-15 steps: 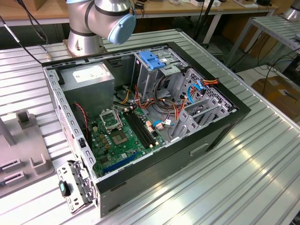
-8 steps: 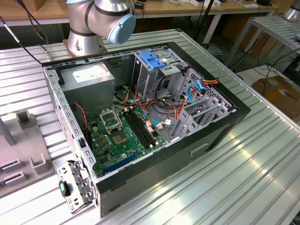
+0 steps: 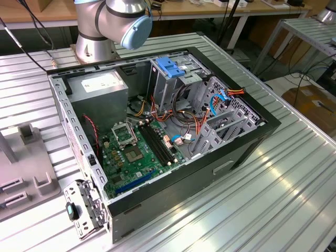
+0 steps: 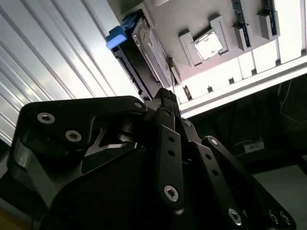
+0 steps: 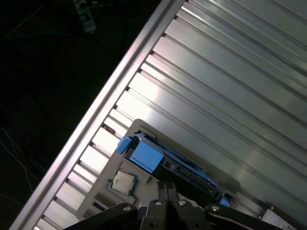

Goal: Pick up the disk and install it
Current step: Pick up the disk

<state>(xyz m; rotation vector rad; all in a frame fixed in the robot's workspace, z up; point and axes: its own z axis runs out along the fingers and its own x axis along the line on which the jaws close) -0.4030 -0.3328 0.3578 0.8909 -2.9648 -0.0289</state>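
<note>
One step in hand: reaching for the disk (image 4: 141, 55), judged not yet gripped.
Doing it well: part the fingers first, straddle the flat faces squarely, and spare the blue rails.
End effector (image 4: 165, 93): fingertips together, holding nothing.
Disk: on edge in the grey holder (image 4: 192, 19) on the desk (image 4: 62, 57), just ahead of the fingertips, not between them.

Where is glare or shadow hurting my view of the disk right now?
Second wrist view: the disk sits dim against blown-out white table slats; first wrist view: the disk's blue rail is clear, slats glare; exterior view: mostly even light.
</note>
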